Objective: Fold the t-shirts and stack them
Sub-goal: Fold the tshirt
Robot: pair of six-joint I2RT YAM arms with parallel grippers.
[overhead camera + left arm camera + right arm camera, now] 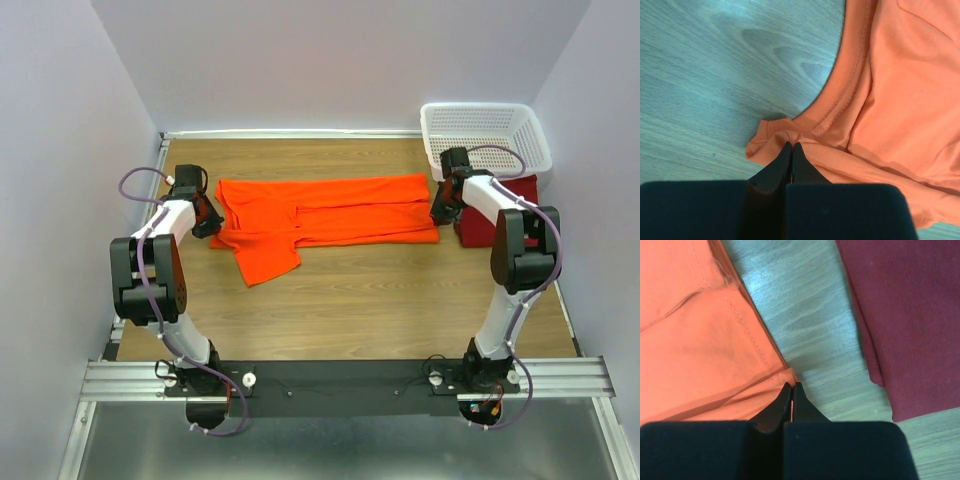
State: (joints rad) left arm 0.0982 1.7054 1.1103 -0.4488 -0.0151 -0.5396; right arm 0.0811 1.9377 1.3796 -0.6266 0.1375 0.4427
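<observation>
The bright orange t-shirt [325, 213] lies folded lengthwise across the wooden table, one sleeve sticking out toward the front left. My left gripper [207, 222] is shut on the shirt's cloth by the collar [790, 145] at its left end. My right gripper [440, 212] is shut on the shirt's bottom hem corner [791, 385] at its right end. The orange cloth shows in the left wrist view [900, 90] and the right wrist view [695, 335]. The maroon t-shirt [490, 222] lies as a folded rectangle to the right of my right gripper; it also shows in the right wrist view [910, 315].
A white mesh basket [485, 135] stands at the back right corner, just behind the maroon shirt. Walls close the table on the left, back and right. Bare wood [380, 300] lies in front of the orange shirt.
</observation>
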